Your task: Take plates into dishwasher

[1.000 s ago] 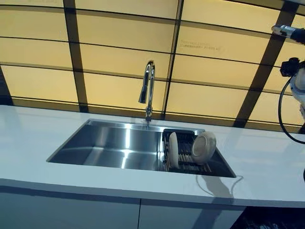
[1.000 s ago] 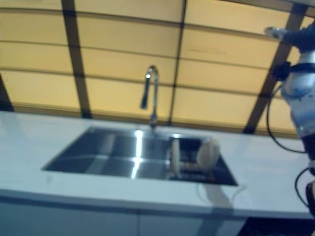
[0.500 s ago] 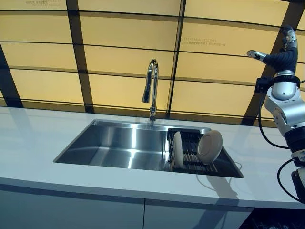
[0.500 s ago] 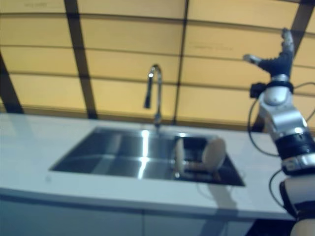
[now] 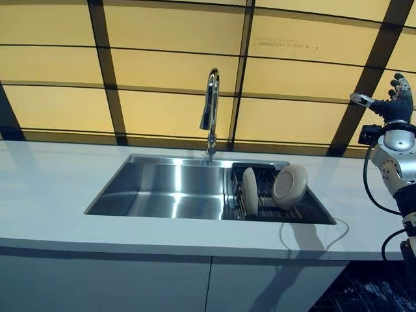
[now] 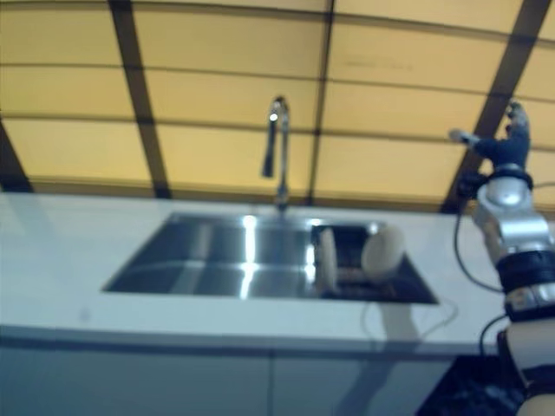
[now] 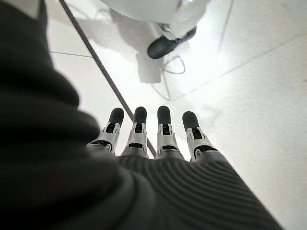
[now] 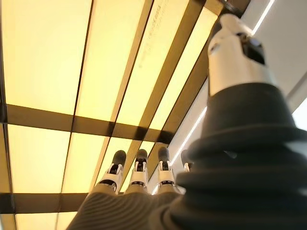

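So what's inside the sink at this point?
In the sink, at its right end, a dark dish rack holds two pale plates on edge. The rest of the basin shows bare steel. What lies under the rack is hidden.

Two cream plates (image 5: 273, 188) stand in a dark slatted rack (image 5: 268, 207) at the right end of the steel-grey sink (image 5: 169, 192) — its chrome tap (image 5: 210, 110) shines. The counter (image 5: 45, 195) is white; the wall (image 5: 162, 71) behind is amber-yellow panels crossed by dark brown bands.

Silver-grey robot arm showing at the right edge

Right hand (image 5: 393, 104) wearing a dark ribbed cover; left hand (image 7: 153, 143) showing silver, dark-tipped fingers
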### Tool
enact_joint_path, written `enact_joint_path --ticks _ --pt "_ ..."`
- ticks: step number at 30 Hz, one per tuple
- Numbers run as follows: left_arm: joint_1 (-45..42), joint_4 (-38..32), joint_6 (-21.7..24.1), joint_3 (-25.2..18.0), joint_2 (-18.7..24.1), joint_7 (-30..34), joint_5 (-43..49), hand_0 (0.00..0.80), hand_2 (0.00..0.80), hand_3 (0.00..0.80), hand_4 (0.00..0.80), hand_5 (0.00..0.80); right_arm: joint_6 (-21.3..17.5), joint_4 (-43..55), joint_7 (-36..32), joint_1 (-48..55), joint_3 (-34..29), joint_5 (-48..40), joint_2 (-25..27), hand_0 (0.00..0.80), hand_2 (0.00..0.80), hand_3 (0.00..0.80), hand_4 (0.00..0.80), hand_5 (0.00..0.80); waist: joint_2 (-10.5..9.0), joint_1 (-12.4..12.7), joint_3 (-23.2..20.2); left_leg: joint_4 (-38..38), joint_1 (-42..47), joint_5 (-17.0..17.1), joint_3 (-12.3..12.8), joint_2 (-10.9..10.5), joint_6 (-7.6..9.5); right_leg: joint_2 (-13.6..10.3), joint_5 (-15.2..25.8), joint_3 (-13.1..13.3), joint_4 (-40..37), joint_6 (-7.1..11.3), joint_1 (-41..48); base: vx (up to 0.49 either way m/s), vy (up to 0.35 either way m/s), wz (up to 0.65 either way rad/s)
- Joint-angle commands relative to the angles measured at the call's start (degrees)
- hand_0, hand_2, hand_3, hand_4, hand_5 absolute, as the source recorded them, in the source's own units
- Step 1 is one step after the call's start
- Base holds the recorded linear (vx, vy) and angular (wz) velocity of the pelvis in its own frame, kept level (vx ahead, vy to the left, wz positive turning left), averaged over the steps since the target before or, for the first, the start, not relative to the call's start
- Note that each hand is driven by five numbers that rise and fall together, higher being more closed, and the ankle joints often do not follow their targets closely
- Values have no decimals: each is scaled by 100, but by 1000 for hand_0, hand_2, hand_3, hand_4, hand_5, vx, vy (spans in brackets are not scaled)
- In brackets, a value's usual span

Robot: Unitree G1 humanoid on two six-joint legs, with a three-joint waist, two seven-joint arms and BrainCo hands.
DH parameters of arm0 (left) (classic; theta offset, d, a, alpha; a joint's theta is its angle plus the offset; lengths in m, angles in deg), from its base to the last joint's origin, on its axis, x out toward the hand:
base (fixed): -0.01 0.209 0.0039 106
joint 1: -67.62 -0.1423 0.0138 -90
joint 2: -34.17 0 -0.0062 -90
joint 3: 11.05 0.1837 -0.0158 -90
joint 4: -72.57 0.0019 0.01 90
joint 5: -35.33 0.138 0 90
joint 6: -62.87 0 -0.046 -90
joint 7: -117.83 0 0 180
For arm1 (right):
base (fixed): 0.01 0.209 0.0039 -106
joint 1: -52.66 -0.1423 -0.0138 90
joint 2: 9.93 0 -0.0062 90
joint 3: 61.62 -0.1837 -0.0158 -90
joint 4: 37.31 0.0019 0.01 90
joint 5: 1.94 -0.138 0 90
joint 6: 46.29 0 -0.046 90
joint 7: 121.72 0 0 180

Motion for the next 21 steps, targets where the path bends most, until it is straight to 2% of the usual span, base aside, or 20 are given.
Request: enact_joint_path --ticks 1,2,4,5,10,13,15,17,19,20,21 --pt "70 210 9 -32 155 -11 160 0 0 0 0 0 -277 -150 -40 -477 15 -76 395 0 0 0 0 0 -154 81 -180 153 132 -619 -89 -415 156 110 438 355 -793 112 -35 213 -131 -4" --pt "46 231 9 -54 147 -15 218 0 0 0 0 0 -278 -186 -91 -477 27 -126 454 0 0 0 0 0 -201 3 -186 143 197 -689 -137 -455 154 255 531 487 -1175 193 -144 199 -96 -6" --pt "23 235 19 -70 147 -11 249 0 0 0 0 0 -244 -191 -146 -490 33 -150 526 0 0 0 0 0 -205 -63 -181 139 255 -737 -186 -460 154 338 668 580 -1395 254 -276 213 -93 -5" --pt "21 245 -4 -90 135 -10 277 0 0 0 0 0 -169 -171 -228 -507 33 -180 599 0 0 0 0 0 -231 -148 -154 131 358 -786 -230 -470 158 410 876 630 -1619 334 -489 258 -126 1" --pt "-50 283 31 -117 142 62 399 0 0 0 0 0 15 -62 -363 -506 10 -269 760 0 0 0 0 0 -216 -305 -58 174 647 -869 -331 -422 159 581 1070 509 -2010 396 -938 315 -148 -6" --pt "-120 304 66 -160 167 68 413 0 0 0 0 0 87 117 -443 -389 -78 -227 750 0 0 0 0 0 -215 -373 39 328 816 -1030 -315 -368 158 571 1188 385 -2016 386 -1176 407 -242 24" --pt "-167 304 88 -220 210 58 453 0 0 0 0 0 145 333 -443 -272 -148 -212 711 0 0 0 0 0 -289 -410 93 510 953 -1298 -340 -337 184 508 1328 452 -1728 366 -1166 448 -358 21" --pt "-138 339 104 -222 249 -7 414 0 0 0 0 0 124 300 -532 -313 -169 -183 664 0 0 0 0 0 -374 -375 34 702 937 -1496 -326 -310 195 455 1202 484 -1665 334 -968 371 -373 9" --pt "-151 309 119 -285 260 9 327 0 0 0 0 0 215 469 -577 -377 -111 -236 614 0 0 0 0 0 -342 -372 -49 794 1068 -1623 -197 -160 11 446 1056 374 -1365 294 -854 367 -354 10" --pt "-163 334 198 -302 226 85 334 0 0 0 0 0 333 633 -612 -386 -77 -242 495 0 0 0 0 0 -241 -395 -173 864 1321 -1351 -70 82 -232 458 885 153 -1243 171 -784 333 -289 -8" --pt "-168 341 231 -304 211 98 335 0 0 0 0 0 383 677 -656 -385 -53 -253 461 0 0 0 0 0 -213 -408 -214 887 1375 -1224 -25 143 -295 472 847 110 -1252 131 -748 326 -283 -2"
